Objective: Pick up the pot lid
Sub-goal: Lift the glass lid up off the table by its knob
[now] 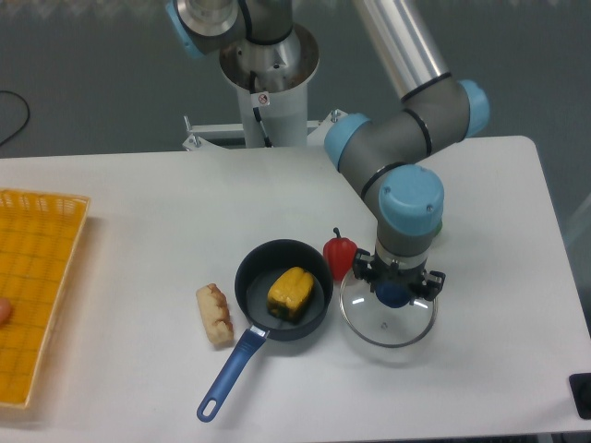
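Observation:
A clear glass pot lid (388, 318) with a metal rim and a dark blue knob is beneath my gripper, right of the pan. My gripper (397, 292) hangs straight down over the lid's centre, its fingers on either side of the blue knob. The wrist hides the fingertips, so I cannot tell whether they press on the knob. Nor can I tell whether the lid's rim touches the white table or is clear of it.
A dark blue pan (282, 291) with a long blue handle holds a yellow pepper (290, 292). A red pepper (339, 256) stands between pan and lid. A bread-like piece (214, 315) lies left of the pan. A yellow basket (37, 291) sits at the left edge.

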`<state>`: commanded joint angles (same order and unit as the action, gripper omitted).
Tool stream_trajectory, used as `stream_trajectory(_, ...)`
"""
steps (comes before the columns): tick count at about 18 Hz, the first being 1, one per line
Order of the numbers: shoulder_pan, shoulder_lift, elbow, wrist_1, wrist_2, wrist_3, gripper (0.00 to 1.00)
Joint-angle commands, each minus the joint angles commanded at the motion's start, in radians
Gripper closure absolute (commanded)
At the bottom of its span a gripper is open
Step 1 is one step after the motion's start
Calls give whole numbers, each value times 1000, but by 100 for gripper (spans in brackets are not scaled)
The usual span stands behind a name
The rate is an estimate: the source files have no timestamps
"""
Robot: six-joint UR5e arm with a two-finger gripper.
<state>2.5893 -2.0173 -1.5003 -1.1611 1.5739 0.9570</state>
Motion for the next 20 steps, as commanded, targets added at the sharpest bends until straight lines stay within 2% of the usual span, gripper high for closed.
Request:
stream_trajectory(3,2,8,12,-43,-2,19,48)
stream_trajectory(20,8,15,3,-43,-8,19,48)
